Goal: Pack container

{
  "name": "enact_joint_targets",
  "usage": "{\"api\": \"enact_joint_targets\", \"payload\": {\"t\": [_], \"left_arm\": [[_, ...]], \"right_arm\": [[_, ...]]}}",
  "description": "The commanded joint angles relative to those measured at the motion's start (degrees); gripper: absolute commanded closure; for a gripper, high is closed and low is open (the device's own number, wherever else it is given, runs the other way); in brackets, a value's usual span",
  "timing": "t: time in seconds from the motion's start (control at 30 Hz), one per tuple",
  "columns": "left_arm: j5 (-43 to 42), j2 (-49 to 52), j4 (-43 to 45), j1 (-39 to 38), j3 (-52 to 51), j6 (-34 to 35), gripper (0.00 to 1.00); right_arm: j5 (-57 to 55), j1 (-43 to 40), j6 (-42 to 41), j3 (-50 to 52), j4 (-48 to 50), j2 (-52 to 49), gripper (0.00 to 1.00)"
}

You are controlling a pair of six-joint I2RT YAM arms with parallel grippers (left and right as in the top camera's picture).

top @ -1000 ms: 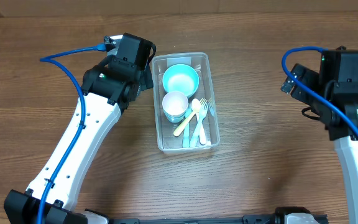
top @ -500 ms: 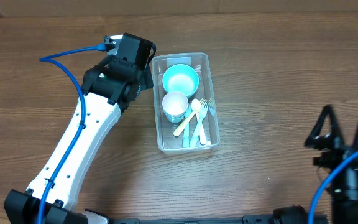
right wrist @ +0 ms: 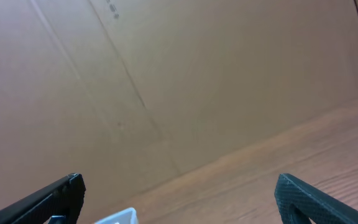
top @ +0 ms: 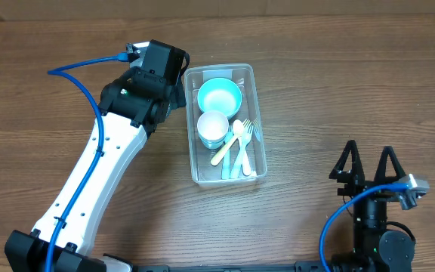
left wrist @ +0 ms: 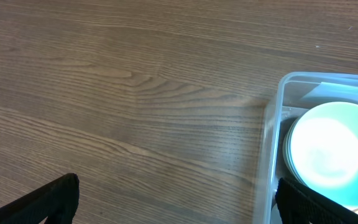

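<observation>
The clear container (top: 206, 175) stands at the table's middle. It holds a teal bowl (top: 219, 96), a white cup (top: 213, 125) nested in a teal one, and pale forks and spoons (top: 240, 147). My left gripper (top: 175, 97) is up near the container's far left wall, mostly hidden under its wrist. In the left wrist view it (left wrist: 179, 205) is open and empty, hovering well above the table, left of the teal bowl (left wrist: 325, 146). My right gripper (top: 368, 168) is open and empty at the front right, far from the container; its wrist view (right wrist: 179, 199) shows the same.
A brown cardboard wall (right wrist: 166, 81) runs along the table's far edge. A pale corner (right wrist: 118, 216) shows at the bottom of the right wrist view. The left arm (top: 104, 166) crosses the left half of the wooden table (top: 323, 113).
My right arm has swung from the far right down to the front right edge, fingers open and pointing away. The left arm and the container have not moved.
</observation>
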State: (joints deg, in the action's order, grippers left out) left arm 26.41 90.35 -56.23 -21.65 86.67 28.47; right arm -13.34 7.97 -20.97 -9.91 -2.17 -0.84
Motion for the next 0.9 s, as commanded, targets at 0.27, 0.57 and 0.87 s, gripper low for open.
{"api": "enact_joint_targets", "payload": {"t": [0.27, 0.57, 0.87], "left_arm": [[0.98, 0.28, -0.11, 0.31, 1.18, -0.63, 0.00], [0.98, 0.28, -0.11, 0.31, 1.18, -0.63, 0.00], [0.98, 0.28, -0.11, 0.31, 1.18, -0.63, 0.00]], "right_arm": [[12.22, 0.33, 16.81, 6.60, -1.79, 0.68, 0.00], [11.54, 0.33, 16.52, 6.60, -8.94, 0.68, 0.00], [11.54, 0.33, 16.52, 6.60, -8.96, 0.68, 0.00]]}}
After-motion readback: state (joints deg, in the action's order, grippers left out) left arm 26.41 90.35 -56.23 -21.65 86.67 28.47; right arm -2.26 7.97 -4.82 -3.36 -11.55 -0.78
